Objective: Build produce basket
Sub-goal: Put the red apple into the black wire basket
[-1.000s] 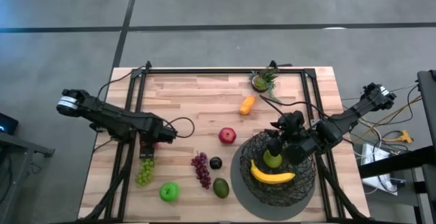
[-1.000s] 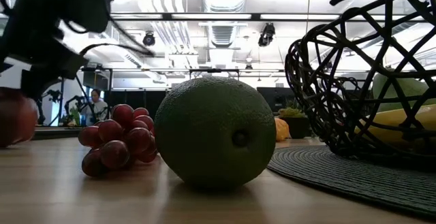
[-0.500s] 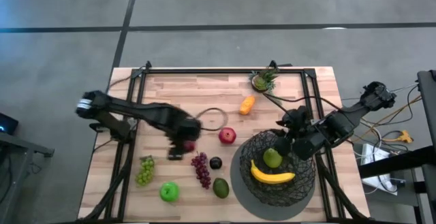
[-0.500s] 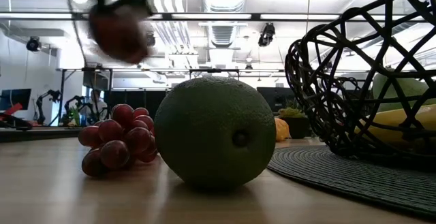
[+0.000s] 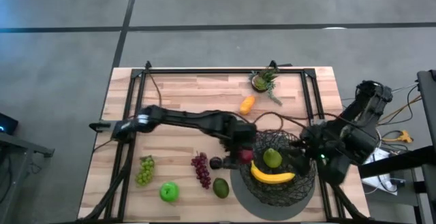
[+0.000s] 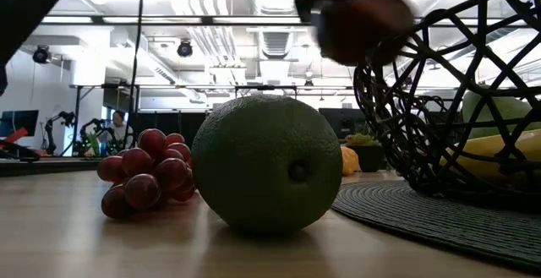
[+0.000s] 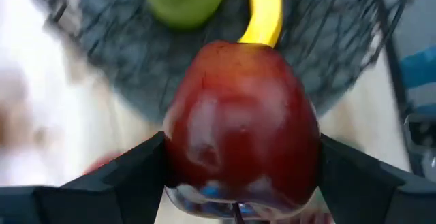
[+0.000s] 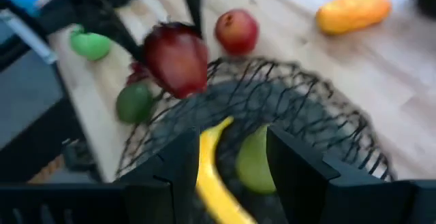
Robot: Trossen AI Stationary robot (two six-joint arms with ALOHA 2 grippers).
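Note:
My left gripper (image 5: 242, 150) reaches across the table and is shut on a dark red apple (image 7: 242, 122) at the left rim of the black wire basket (image 5: 300, 183). The basket stands on a grey round mat (image 6: 439, 219) and holds a yellow banana (image 5: 272, 177) and a green pear (image 5: 272, 158). My right gripper (image 8: 231, 139) is open at the basket's right side, touching nothing. On the wood lie green grapes (image 5: 144, 169), a green apple (image 5: 168, 192), purple grapes (image 5: 201, 169), a plum (image 5: 215, 163), an avocado (image 5: 221, 186), an orange piece (image 5: 247, 104) and a second red apple (image 8: 236, 31). My left gripper pinches the red apple between its two fingers (image 7: 136, 166), one on each side of the fruit's widest part (image 7: 177, 142). The fingers come from above, pointing down. The apple is lifted clear of the table and hangs over the basket's left rim (image 6: 363, 20).
A small potted plant (image 5: 263, 81) stands near the far edge, beyond the orange piece. A dark frame (image 5: 204, 71) runs round the tabletop. Cables loop over the wood beside the left arm (image 5: 177, 118). In the low view the avocado (image 6: 266, 164) and purple grapes (image 6: 144, 172) stand in front.
My left gripper has lifted the red apple off the left part of the table by the green grapes and carried it fast toward the right, up to the basket's left rim. My right gripper has drawn back from above the pear toward the table's right edge.

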